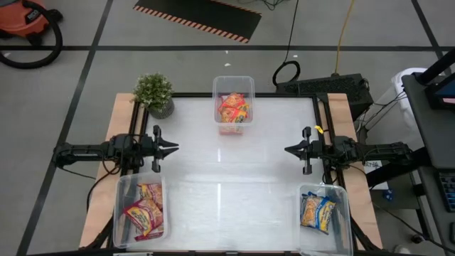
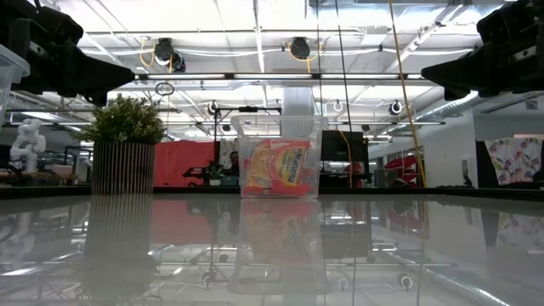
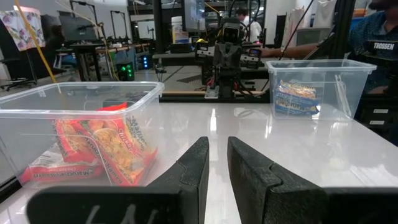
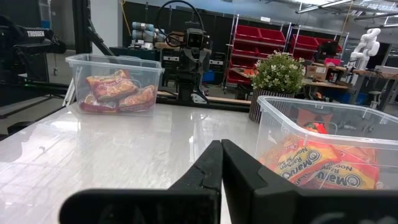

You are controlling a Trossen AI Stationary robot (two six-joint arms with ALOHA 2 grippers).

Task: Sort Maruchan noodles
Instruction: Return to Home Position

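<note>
Maruchan noodle packets lie in three clear bins. Red-orange and yellow packets [image 1: 233,108] fill the bin at the table's far middle [image 2: 280,167]. Maroon packets with yellow [image 1: 145,215] lie heaped in the near left bin. Yellow-blue packets [image 1: 317,212] lie in the near right bin. My left gripper [image 1: 175,148] hovers at the left side of the table, pointing right, its fingers a narrow gap apart [image 3: 217,163]. My right gripper [image 1: 287,150] hovers at the right side, pointing left, fingers shut together [image 4: 221,155]. Both hold nothing.
A potted plant [image 1: 154,94] stands at the far left corner, next to the far bin [image 1: 247,80]. The white tabletop [image 1: 227,171] between the two grippers is bare. People and equipment show in the room beyond the table.
</note>
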